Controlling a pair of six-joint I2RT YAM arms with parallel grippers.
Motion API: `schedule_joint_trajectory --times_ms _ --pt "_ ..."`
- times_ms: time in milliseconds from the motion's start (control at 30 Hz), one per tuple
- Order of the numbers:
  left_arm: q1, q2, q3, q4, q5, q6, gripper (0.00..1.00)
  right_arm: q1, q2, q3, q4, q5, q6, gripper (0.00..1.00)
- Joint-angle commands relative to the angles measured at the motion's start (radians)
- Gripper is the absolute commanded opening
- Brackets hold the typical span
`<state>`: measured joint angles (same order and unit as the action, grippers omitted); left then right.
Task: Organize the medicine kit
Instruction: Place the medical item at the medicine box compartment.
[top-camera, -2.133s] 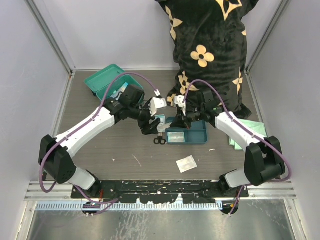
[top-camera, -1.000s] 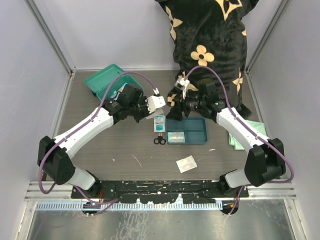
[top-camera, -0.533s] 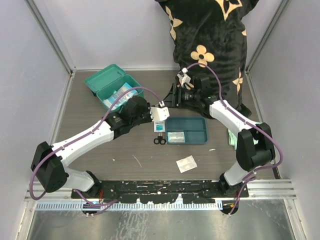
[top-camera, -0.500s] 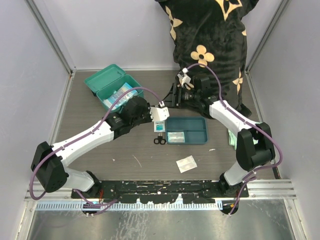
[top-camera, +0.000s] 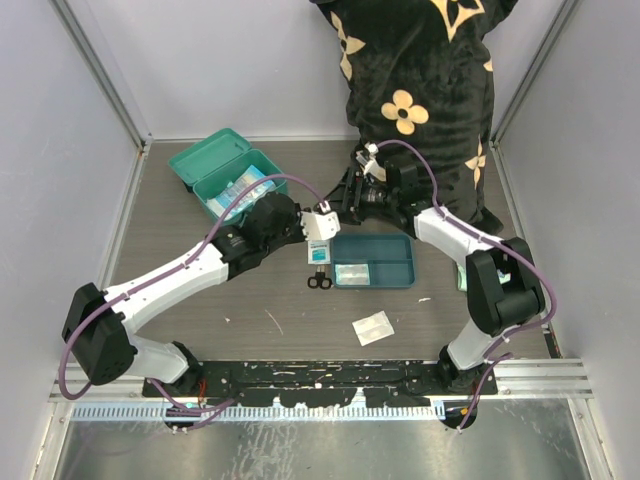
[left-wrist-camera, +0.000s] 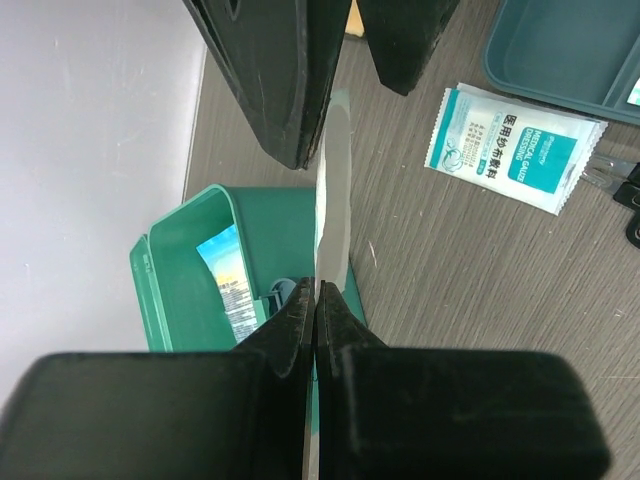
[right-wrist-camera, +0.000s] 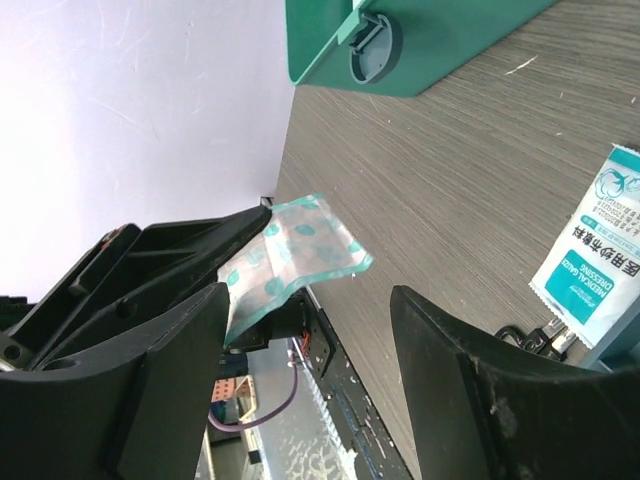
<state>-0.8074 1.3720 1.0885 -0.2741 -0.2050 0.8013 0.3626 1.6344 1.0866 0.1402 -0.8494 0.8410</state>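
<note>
The medicine kit (top-camera: 212, 157), a teal-green box, lies open at the back left with a blue-white pack inside; it also shows in the left wrist view (left-wrist-camera: 185, 255) and, with its latch, in the right wrist view (right-wrist-camera: 430, 40). My left gripper (top-camera: 312, 227) is shut on a thin white packet with teal dots (right-wrist-camera: 290, 250), seen edge-on in its own view (left-wrist-camera: 333, 195). My right gripper (top-camera: 341, 207) hangs open just right of it. Its fingers (right-wrist-camera: 150, 370) stand on either side of the packet's free end without touching it.
A darker divided tray (top-camera: 392, 262) sits mid-table, with a white-teal sachet (top-camera: 318, 251) and black scissors (top-camera: 320, 282) to its left. A white packet (top-camera: 373, 327) lies nearer the front. A dark flowered cushion leans at the back of the table.
My left arm carried the dotted packet from over the tray to the left and down. My right gripper rose, opened wider and swung left toward the packet.
</note>
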Motion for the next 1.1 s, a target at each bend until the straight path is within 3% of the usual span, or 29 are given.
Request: schedule_joint_trajectory --times_ms 0,500,800,967,1067 --pt "-0.008 -0.007 0.011 0.077 -0.008 -0.005 0.0 -0.004 0.019 0.005 0.11 -0.027 0.085 0.71" --pt "-0.022 0.015 0.01 0.075 0.001 -0.005 0.0 -0.003 0.051 -0.013 0.226 -0.053 0.178 0.4" --pt "-0.025 0.016 0.004 0.067 0.01 -0.002 0.0 -0.006 0.054 -0.008 0.225 -0.058 0.155 0.24" --pt "-0.024 0.013 0.01 0.03 0.049 -0.009 0.0 -0.008 0.043 0.001 0.195 -0.051 0.112 0.09" --pt "-0.024 0.012 0.021 -0.016 0.093 -0.025 0.1 -0.012 0.031 0.007 0.164 -0.046 0.068 0.02"
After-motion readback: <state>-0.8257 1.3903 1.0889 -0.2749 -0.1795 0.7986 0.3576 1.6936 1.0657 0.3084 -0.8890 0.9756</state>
